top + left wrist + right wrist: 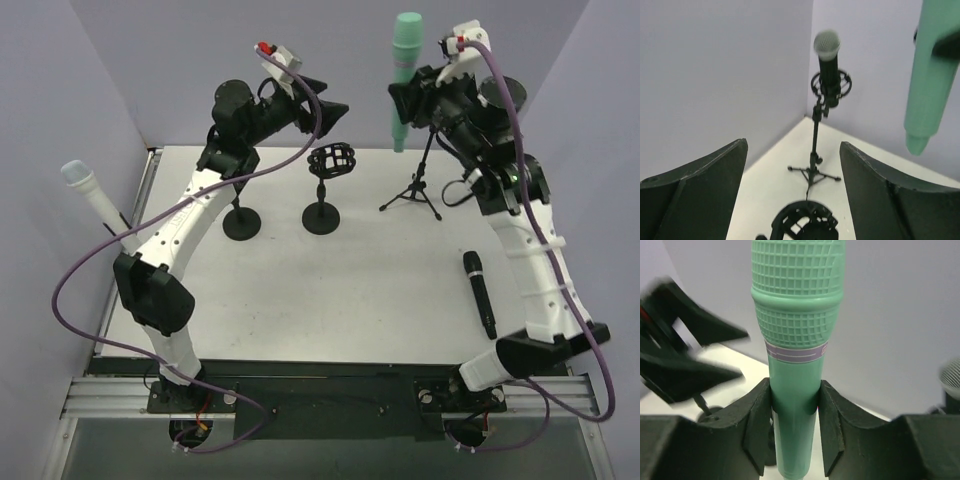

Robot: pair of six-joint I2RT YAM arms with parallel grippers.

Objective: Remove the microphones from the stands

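Note:
My right gripper [402, 100] is shut on the green microphone [403, 80] and holds it upright in the air at the back, above the table. In the right wrist view both fingers [757, 425] press on the green microphone's [797, 340] handle below its mesh head. The black shock-mount stand [331, 160] stands with nothing in it at the table's back middle. My left gripper [335, 100] hovers open just above and left of that mount, nothing between its fingers. The left wrist view shows the mount [805, 220] below my open left gripper [794, 145] and the green microphone [930, 80] at the upper right.
A tripod stand [814, 150] with a black microphone [827, 55] in its clip stands at the back right. Another black microphone [479, 292] lies on the table at the right. A round-based stand [241, 222] stands left of the mount. A pale microphone [90, 195] leans at the far left.

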